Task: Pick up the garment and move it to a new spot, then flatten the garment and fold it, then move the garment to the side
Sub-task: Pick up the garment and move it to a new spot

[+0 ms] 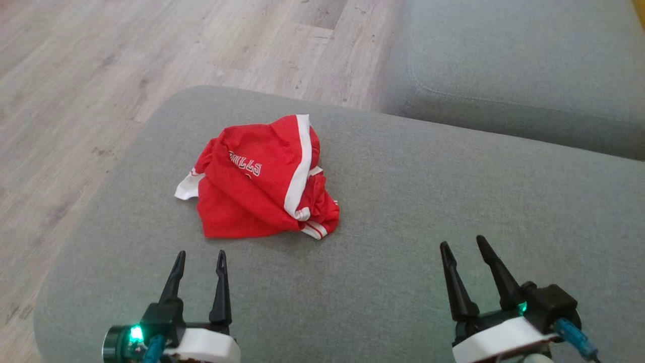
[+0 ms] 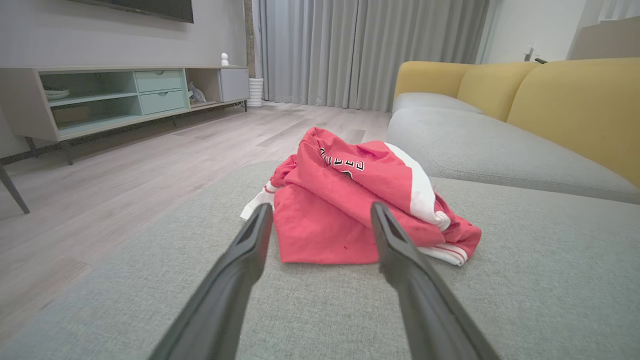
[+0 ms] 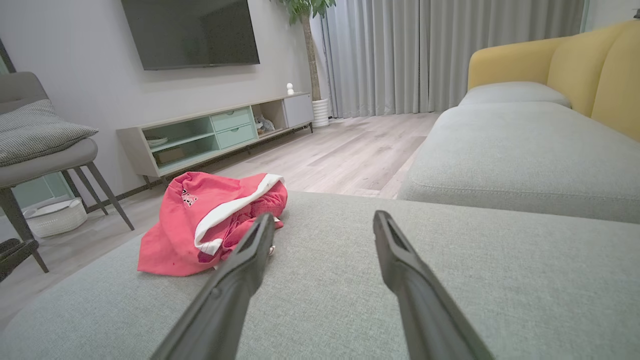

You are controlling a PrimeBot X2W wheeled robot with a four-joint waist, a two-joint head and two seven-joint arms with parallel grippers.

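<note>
Currently crumpled red garment (image 1: 262, 181) sits on grey cushion (image 1: 403, 212); left gripper (image 1: 200, 258) and right gripper (image 1: 463, 247) hover nearby, jaws spread, empty.

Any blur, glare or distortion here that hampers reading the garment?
Head view: even soft light, garment clear, faint shadow beneath. Left wrist view: wide-angle stretch, near fingers soft. Right wrist view: same stretch, no glare on the television.
</note>
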